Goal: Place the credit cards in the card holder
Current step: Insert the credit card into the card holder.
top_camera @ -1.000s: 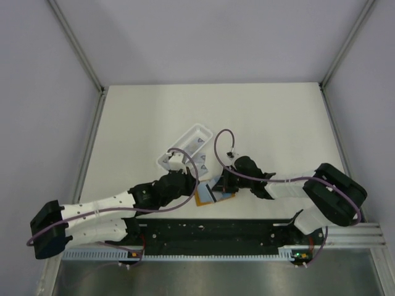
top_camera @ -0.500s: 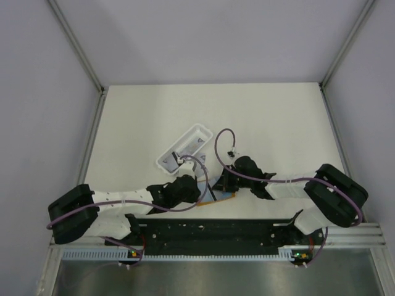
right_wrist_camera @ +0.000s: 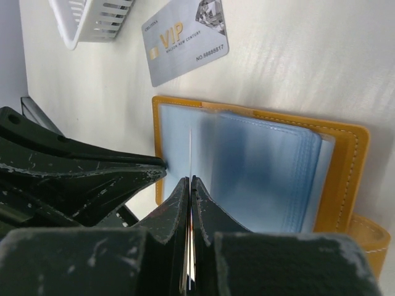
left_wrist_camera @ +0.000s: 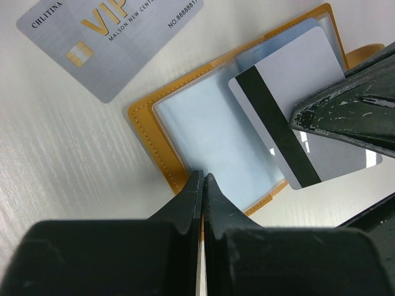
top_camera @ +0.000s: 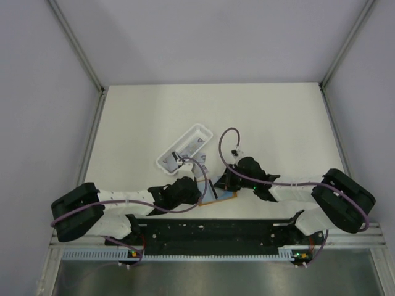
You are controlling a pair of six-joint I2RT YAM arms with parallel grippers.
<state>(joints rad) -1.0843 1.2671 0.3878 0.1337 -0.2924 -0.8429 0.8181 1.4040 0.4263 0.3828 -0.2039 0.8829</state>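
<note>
**Two grippers meet at the open card holder**

From above, the card holder (top_camera: 223,198) lies open on the table (top_camera: 142,117) close to the arm bases, with the white tray (top_camera: 185,147) just behind it. The left gripper (top_camera: 202,192) and right gripper (top_camera: 217,184) both reach down to it. In the left wrist view, the left fingers are squeezed together at the holder's edge, and I cannot tell if they pinch it. A striped card (left_wrist_camera: 290,105) hangs over the clear pockets, and a VIP card (left_wrist_camera: 105,37) lies flat beside the holder. In the right wrist view, the right gripper clamps the striped card, seen edge-on. The card looks light, thin, stiff and slippery, so one end seems the best place to grip it. A second ago the left gripper was above the holder, and now it is down at its edge.
</note>
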